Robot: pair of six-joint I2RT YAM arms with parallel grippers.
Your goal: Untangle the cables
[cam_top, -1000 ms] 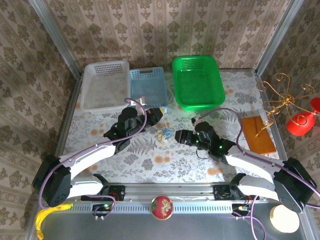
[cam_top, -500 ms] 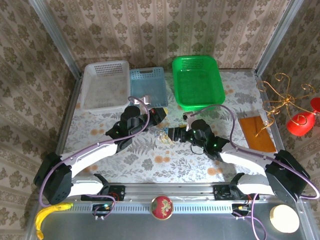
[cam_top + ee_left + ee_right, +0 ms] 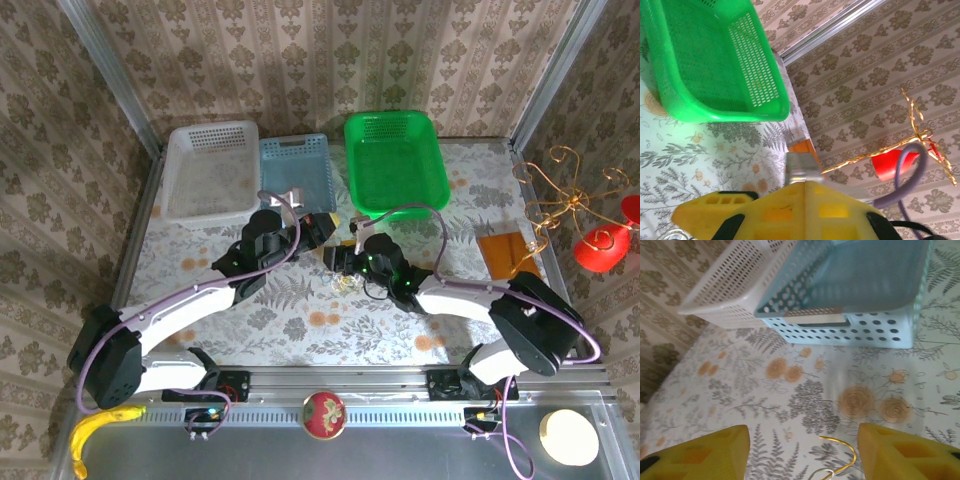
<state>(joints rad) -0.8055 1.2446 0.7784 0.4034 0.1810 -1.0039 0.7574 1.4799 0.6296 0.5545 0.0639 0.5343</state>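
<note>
Gold-coloured wire end (image 3: 844, 454): hooked, lying on the desk (image 3: 740, 390) between the right claw's yellow fingers (image 3: 700, 450); it touches neither finger.
Pale loop (image 3: 819, 474): just beside the gold hook, cut off by the bottom edge of the right wrist view, so its run is unclear.
Cables (image 3: 345, 283): small bunched tangle in the middle of the desk, apart from the baskets; from above, too small to tell strand from strand.
Right claw (image 3: 802, 452): wide, straddling the wire ends, holding nothing.
Left claw (image 3: 805, 210): fingers pressed together, nothing seen between them; from above it sits just beyond the tangle on the basket side, pointed toward the green basket (image 3: 715, 60).
Blue basket (image 3: 875, 285), white basket (image 3: 730, 290): side by side beyond the tangle, not involved.
Step in hand: judged to be the reach, with the right claw lining up on a free end. The bunch is not yet parted, so most of the work looks ahead.
Next move calls for: centring on the gold hook alone, closing on that one strand clear of the pale loop, then drawing away slowly. The left claw would need to open and pin the rest so the clump does not travel.
Risk: thin wire may slip the grip or pull the bunch tighter.
</note>
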